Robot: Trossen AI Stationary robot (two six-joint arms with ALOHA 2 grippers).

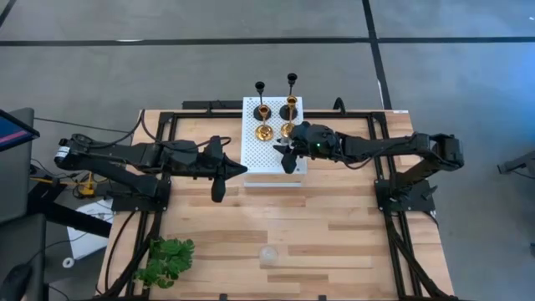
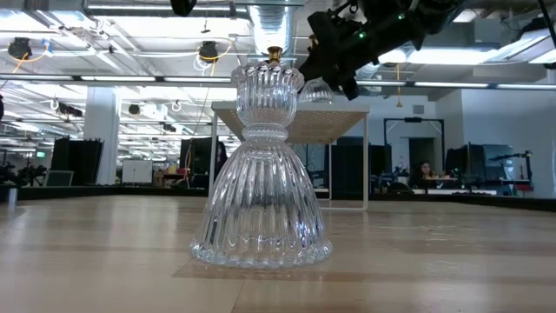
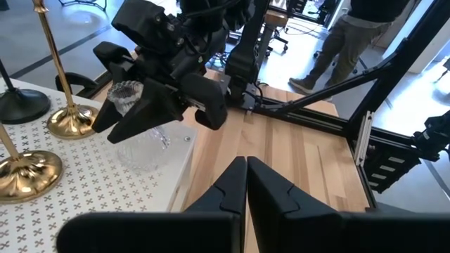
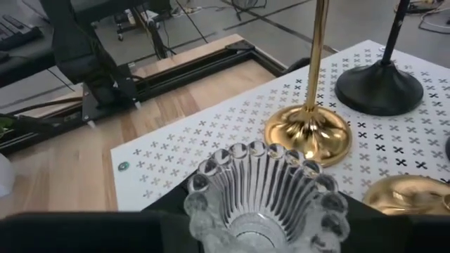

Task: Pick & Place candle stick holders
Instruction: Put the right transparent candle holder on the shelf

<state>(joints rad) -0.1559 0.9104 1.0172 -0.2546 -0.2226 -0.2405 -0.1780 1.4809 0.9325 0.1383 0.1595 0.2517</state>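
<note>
My right gripper [image 1: 288, 156] is over the near right part of the white perforated board [image 1: 261, 155] and is part open around a clear glass holder [image 3: 140, 144]. Behind it on the board stand two gold holders [image 1: 263, 131] [image 1: 288, 127] and two tall black ones [image 1: 259, 87] [image 1: 292, 80]. A second clear glass holder [image 1: 267, 253] stands upright on its wide base near the table's near edge; it fills the low view [image 2: 261, 174]. My left gripper [image 1: 219, 192] is shut and empty, hovering left of the board's near corner. My right gripper has the glass holder's upper cup [image 4: 264, 186] between its two fingers [image 3: 116, 116], one on each side. It comes from the table's right, slanting down. The holder is upright, its wide base [image 3: 144, 154] at the board; whether it rests there or hangs just above, I cannot tell.
A green leafy plant [image 1: 165, 261] lies at the near left corner. The wooden table is bare between the board and the near glass holder. A gold base [image 4: 307, 130] and a black base [image 4: 380, 88] stand close beyond the holder at my right gripper. A person [image 3: 344, 42] stands beyond the table.
</note>
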